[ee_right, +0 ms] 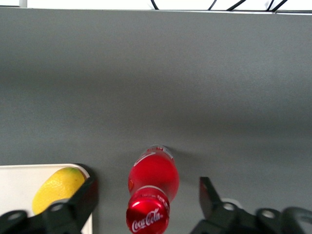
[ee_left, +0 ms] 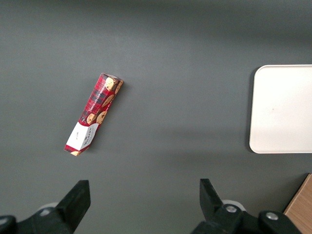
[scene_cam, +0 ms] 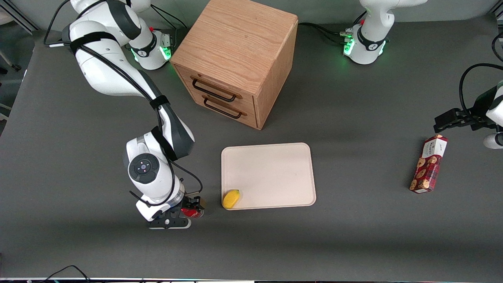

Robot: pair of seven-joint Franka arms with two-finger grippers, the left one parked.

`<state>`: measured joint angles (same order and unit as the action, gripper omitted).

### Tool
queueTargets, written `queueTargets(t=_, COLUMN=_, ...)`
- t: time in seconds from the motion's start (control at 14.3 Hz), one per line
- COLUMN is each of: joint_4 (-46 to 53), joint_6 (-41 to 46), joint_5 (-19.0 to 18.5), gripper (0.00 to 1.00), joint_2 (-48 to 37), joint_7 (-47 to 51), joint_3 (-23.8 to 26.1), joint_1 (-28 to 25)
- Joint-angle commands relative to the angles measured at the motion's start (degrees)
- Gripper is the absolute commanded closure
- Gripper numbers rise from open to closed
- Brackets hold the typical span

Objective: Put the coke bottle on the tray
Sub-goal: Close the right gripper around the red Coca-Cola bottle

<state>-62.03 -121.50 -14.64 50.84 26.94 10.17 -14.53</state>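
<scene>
On the dark grey table [scene_cam: 353, 118], toward the working arm's end, I have the right arm's gripper [scene_cam: 191, 211] low over the small clear plastic coke bottle with a red cap and red label [ee_right: 152, 195]. From the wrist camera I see the jaws spread wide, one black finger [ee_right: 78, 202] on each side of the bottle with clear table showing between each finger and the plastic, so nothing is gripped. The bottle stands upright on the table, off the flat pale beige rectangular tray with rounded corners [scene_cam: 271, 173]; from the tray's centre in the front view it sits at about eight o'clock, just outside the near corner. A yellow lemon-like fruit [scene_cam: 231, 199] rests on that corner, between bottle and tray middle. At twelve o'clock from the tray stands the wooden two-drawer cabinet [scene_cam: 239, 55]. A red cookie box [scene_cam: 429, 164] lies toward the parked arm's end.
</scene>
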Motion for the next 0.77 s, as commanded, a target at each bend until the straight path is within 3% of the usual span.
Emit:
queueTargets(t=0.0, joint_4=2.2, joint_6=-0.1, joint_5=0.1, gripper=0.78, joint_2=1.4, joint_7=1.5, joint_3=0.2, joint_1=-0.1)
queueTargets(t=0.07, joint_4=2.2, joint_6=-0.1, joint_5=1.4, gripper=0.85, joint_2=1.4, joint_7=1.5, joint_3=0.1, joint_1=-0.1)
queueTargets(t=0.28, joint_4=2.1, joint_6=-0.1, joint_5=1.6, gripper=0.86, joint_2=1.4, joint_7=2.8, joint_3=0.1, joint_1=-0.2)
queueTargets(t=0.35, joint_4=2.0, joint_6=0.0, joint_5=1.6, gripper=0.96, joint_2=1.3, joint_7=2.9, joint_3=0.1, joint_1=-0.2)
queueTargets(t=0.42, joint_4=2.1, joint_6=0.4, joint_5=1.8, gripper=1.0, joint_2=1.2, joint_7=2.9, joint_3=0.2, joint_1=-0.1)
queueTargets(t=0.7, joint_4=2.3, joint_6=3.9, joint_5=5.2, gripper=1.0, joint_2=-1.2, joint_7=4.3, joint_3=-0.5, joint_1=0.1)
